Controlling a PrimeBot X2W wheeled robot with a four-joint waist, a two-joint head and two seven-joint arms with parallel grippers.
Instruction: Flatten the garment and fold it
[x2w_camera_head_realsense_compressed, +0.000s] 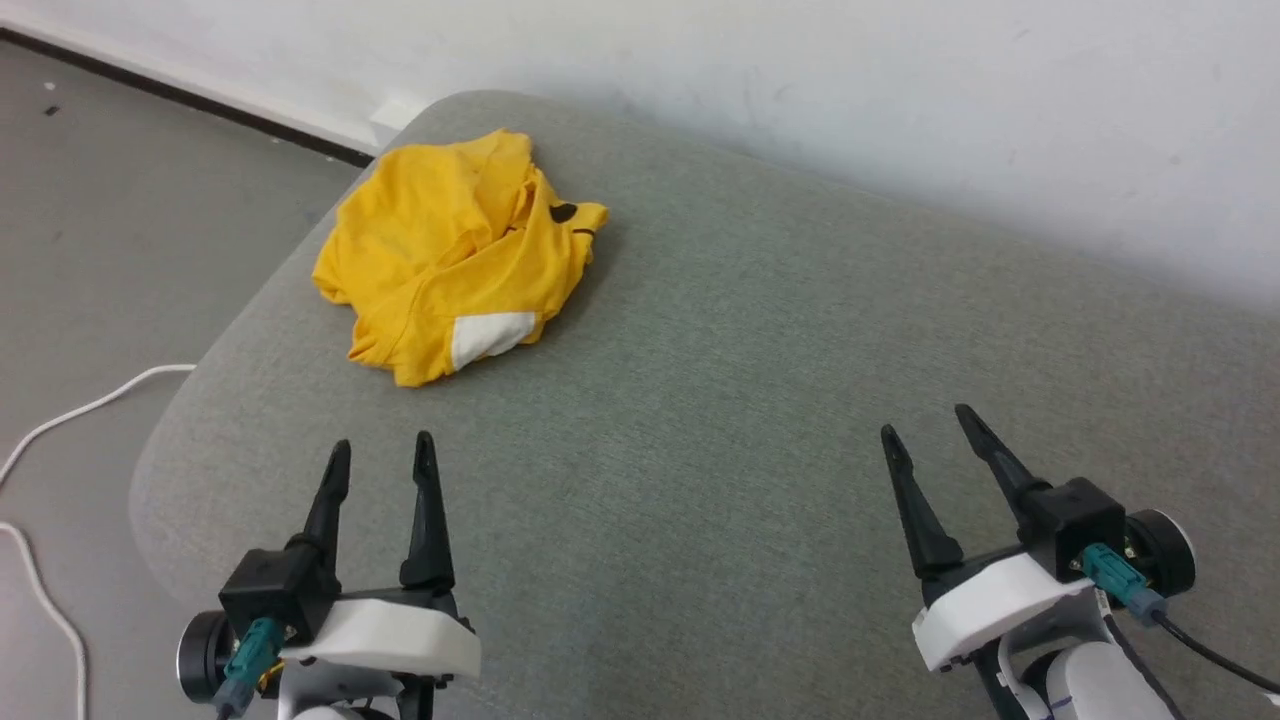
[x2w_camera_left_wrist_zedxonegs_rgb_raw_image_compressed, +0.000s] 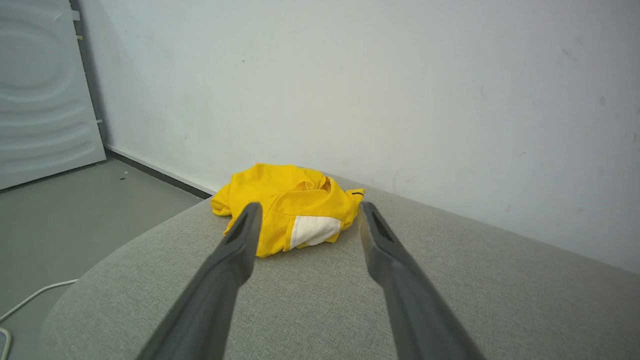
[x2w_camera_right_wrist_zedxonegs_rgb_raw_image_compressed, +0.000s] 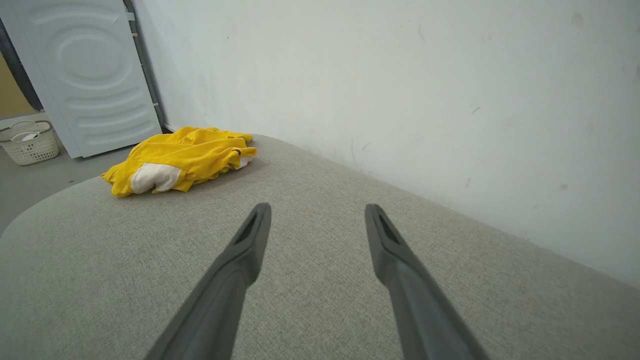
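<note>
The garment is a bright yellow shirt lying crumpled in a heap at the far left corner of a grey fabric surface, with a white patch and a bit of black print showing. My left gripper hovers open near the front left, short of the heap, nothing between its fingers. My right gripper is open at the front right, well away from the shirt. In the left wrist view the garment lies straight ahead between the open fingers. In the right wrist view the garment sits far left beyond the open gripper.
A white wall runs along the surface's far edge. Grey floor lies to the left, with a white cable on it. A white washing machine and a pale basket stand further left.
</note>
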